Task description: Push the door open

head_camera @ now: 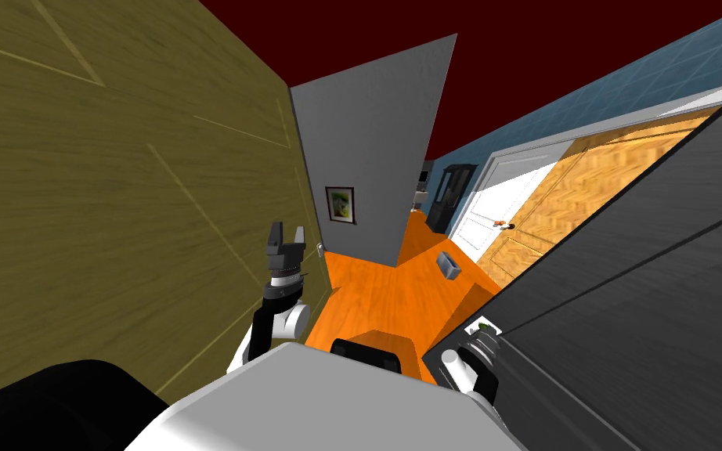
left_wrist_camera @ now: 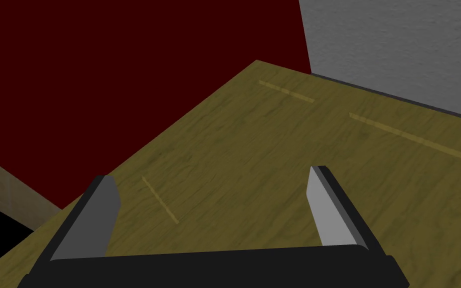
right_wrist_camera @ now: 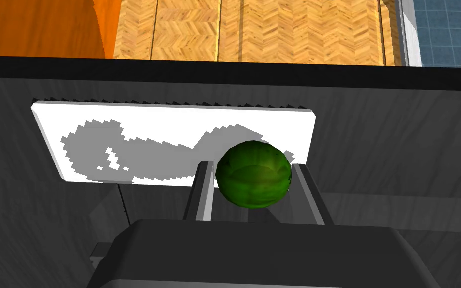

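Door (head_camera: 633, 313) dark grey woodgrain | round green knob (right_wrist_camera: 254, 174) | right end effector (right_wrist_camera: 252, 166) clamping

- The door (head_camera: 633, 313) stands at my right; its knob (right_wrist_camera: 254, 175) sits on a plate (right_wrist_camera: 164, 125), between the right tool's (right_wrist_camera: 252, 164) fingers.
- The left-hand door (head_camera: 117, 196) has the left tool (head_camera: 287, 229) just beside it.
- A picture (head_camera: 341, 204) hangs ahead.

dark door (right_wrist_camera: 399, 150): grey wood grain, matt | knob (right_wrist_camera: 254, 174): green, glossy | olive panel (left_wrist_camera: 274, 165): wood grain

White arms (head_camera: 295, 319), dark ringed wrists (head_camera: 283, 278), grey jaws.
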`<state>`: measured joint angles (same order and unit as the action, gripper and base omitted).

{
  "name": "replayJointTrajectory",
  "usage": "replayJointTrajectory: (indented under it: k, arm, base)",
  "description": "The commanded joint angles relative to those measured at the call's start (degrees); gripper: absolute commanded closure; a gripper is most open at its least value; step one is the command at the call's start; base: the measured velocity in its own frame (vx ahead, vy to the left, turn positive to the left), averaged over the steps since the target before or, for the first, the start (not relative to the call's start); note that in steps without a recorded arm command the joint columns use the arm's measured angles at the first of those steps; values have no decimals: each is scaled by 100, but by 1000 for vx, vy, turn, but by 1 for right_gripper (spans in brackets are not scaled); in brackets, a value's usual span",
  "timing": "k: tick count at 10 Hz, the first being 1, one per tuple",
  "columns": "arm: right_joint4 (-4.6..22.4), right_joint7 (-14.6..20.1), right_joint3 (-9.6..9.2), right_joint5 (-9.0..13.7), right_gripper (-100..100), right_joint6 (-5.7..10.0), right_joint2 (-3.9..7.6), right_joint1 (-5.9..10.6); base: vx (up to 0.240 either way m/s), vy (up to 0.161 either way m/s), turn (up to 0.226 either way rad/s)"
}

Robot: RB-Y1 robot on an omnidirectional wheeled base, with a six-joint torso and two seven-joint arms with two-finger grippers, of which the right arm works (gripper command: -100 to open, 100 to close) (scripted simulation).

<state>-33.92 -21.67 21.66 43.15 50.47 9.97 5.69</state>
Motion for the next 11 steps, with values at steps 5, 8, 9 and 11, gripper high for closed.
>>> replayJointTrajectory:
  k: [5, 8, 9, 11]
  arm:
    - [66, -168, 256, 302, 100, 180, 78, 28]
    - [82, -316, 457, 552, 100, 277, 101, -3]
    - [87, -355, 511, 618, 100, 303, 107, -11]
    - [-6, -421, 524, 624, 100, 243, 76, -51]
  base:
    - [165, -103, -19]
    - [189, -102, -26]
    - [185, -128, -30]
    - [76, -53, -17]
